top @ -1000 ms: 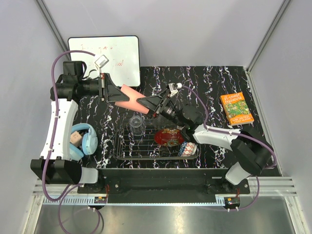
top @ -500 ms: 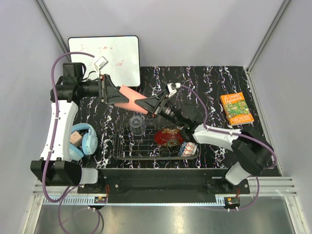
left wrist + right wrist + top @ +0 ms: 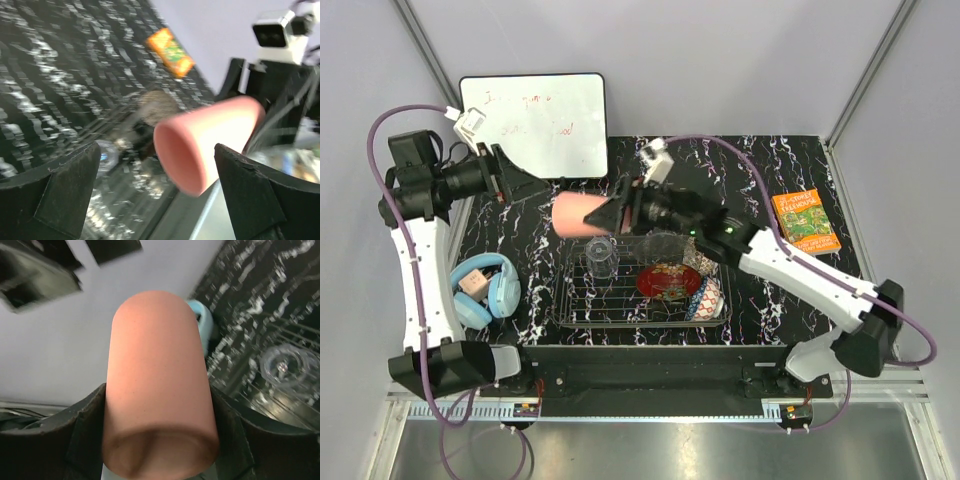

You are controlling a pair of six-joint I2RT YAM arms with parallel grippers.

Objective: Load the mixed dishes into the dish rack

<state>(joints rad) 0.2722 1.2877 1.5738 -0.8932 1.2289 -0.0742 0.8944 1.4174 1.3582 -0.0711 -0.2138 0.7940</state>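
The salmon-pink cup (image 3: 578,214) lies sideways in the air above the back left of the dish rack (image 3: 582,312). My right gripper (image 3: 612,212) is shut on its base end, and in the right wrist view the fingers (image 3: 89,412) press both sides of the cup (image 3: 160,385). My left gripper (image 3: 525,178) hangs open to the left, apart from the cup; in its wrist view the cup's open mouth (image 3: 200,145) faces it beyond the spread fingers (image 3: 65,180). In the rack stand a clear glass tumbler (image 3: 602,256), a red gold-patterned plate (image 3: 665,281) and a blue patterned bowl (image 3: 705,299).
Light-blue headphones (image 3: 485,290) lie left of the rack. An orange book (image 3: 804,222) sits at the right on the black marbled table. A white board (image 3: 535,120) leans at the back left. Grey walls close in the sides.
My left gripper opened, let go of the cup and drew back to the left. My right gripper closed on the cup and now carries it alone, shifted slightly left.
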